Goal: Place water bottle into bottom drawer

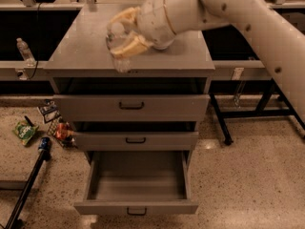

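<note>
My gripper is shut on the water bottle, a clear crinkly plastic bottle that hangs between the cream fingers above the front left part of the grey cabinet's top. The bottle's lower end reaches the top's front edge. The bottom drawer is pulled open below, a wide shallow grey tray with a small black handle, and nothing shows inside it. My arm comes in from the upper right.
The top drawer and middle drawer are shut. Snack packs and a can lie on the floor at left beside a black pole. Another clear bottle stands on the left shelf. Table legs stand at right.
</note>
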Available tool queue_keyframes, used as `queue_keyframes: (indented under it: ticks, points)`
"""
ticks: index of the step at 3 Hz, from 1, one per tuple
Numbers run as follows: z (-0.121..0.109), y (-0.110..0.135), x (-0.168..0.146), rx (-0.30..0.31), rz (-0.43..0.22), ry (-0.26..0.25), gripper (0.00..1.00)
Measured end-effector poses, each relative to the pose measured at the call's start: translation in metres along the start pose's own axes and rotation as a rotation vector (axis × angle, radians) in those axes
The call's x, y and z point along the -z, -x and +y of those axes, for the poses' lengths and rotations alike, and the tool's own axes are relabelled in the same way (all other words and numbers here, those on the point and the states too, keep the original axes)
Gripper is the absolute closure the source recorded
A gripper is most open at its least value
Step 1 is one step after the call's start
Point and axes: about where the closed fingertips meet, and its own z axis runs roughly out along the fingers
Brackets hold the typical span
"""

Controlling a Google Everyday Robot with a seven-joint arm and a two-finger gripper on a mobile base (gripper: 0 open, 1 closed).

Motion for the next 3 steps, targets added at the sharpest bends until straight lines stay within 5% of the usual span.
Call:
queue_keyframes:
  ticks: [1, 2, 3]
  points:
    - [0.09, -0.04, -0.002, -0.179, -0.009, 0.124, 1.0]
    - [0.161, -0.087, -0.032, -0.283, 0.026, 0.239, 1.0]
    - [0.189, -0.145, -0.078, -0.326, 0.089, 0.295, 1.0]
